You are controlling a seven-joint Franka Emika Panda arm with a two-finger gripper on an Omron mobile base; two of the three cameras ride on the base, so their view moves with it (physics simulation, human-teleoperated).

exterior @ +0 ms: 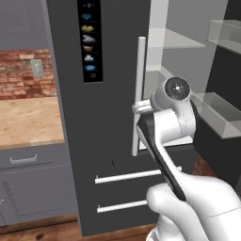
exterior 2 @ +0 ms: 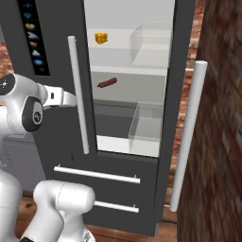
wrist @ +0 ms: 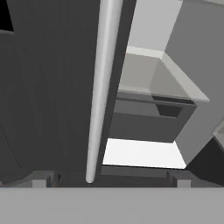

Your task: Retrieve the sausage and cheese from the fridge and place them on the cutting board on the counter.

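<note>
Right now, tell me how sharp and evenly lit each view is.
Right base view: flat even light, cheese and sausage small but distinct, brick wall at right smeared. Left base view: soft, glass shelves hazy. Hand view: door handle close and slightly blurred, no hard shadows or glare.

The fridge (exterior 2: 118, 189) stands with its right door (exterior 2: 182, 94) swung open and its left door (exterior: 103, 117) shut. Inside, the cheese (exterior 2: 101, 38) sits on an upper shelf, toward the left. The sausage (exterior 2: 107, 83) lies on the shelf below it, slightly further right. Clear bins (exterior 2: 150, 45) occupy the right side of the shelves. Two drawers with bar handles (exterior 2: 97, 174) sit beneath the open compartment. The gripper (exterior 2: 71, 99) hangs just in front of the left door's vertical handle (exterior 2: 78, 94), near its middle. The counter (exterior: 28, 120) lies to the left of the fridge, over cabinets (exterior: 33, 183).
</note>
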